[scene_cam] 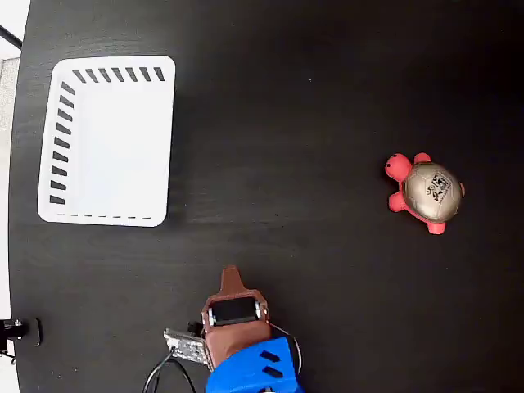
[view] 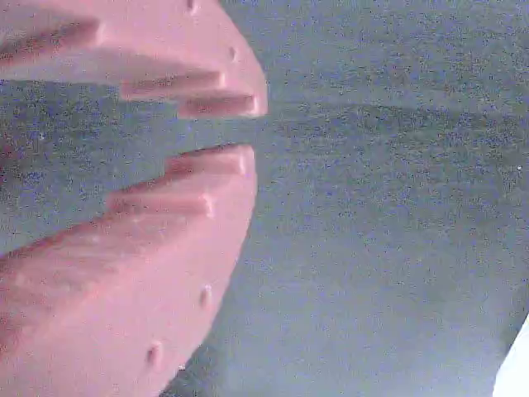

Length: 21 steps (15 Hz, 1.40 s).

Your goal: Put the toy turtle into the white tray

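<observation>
Toy turtle [scene_cam: 426, 192]: red-pink head and legs, grey-tan domed shell with black mark, upright at right of fixed view. White tray [scene_cam: 107, 213]: slotted, rectangular, upper left, well apart.

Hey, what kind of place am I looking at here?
Probably a tabletop robot test setup: a bare black table holding only a white slotted plastic tray and a small red-legged toy turtle, with a brown-and-blue robot arm's gripper reaching in.

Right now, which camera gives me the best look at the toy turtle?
The fixed view: the toy turtle lies whole on the dark table, far right of the white tray. The wrist view shows only the gripper fingers and bare table, no turtle.
</observation>
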{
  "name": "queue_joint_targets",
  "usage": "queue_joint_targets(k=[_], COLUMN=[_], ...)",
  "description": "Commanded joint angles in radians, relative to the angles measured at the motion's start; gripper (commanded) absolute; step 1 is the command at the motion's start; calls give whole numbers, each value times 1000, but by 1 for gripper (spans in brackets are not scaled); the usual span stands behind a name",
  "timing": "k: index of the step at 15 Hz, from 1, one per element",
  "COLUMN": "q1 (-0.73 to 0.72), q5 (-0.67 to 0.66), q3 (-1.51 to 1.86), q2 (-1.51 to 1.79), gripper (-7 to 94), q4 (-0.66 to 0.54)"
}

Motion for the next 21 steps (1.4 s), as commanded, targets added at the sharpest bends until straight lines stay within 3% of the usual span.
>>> queue_joint_targets(k=[1, 4, 9, 12, 19, 20, 21], q1=[9, 132, 555, 730, 899, 904, 908], q5=[8, 87, -15, -55, -106, -114, -117], q3=[-11, -143, -618, -827, -1239, -1298, -1353], q2=[9, -187, -827, -1127, -1554, -1597, -1640], gripper=[0, 0, 0, 0, 1, 2, 13], q4=[15, -92, -106, -80, 15, 48, 78])
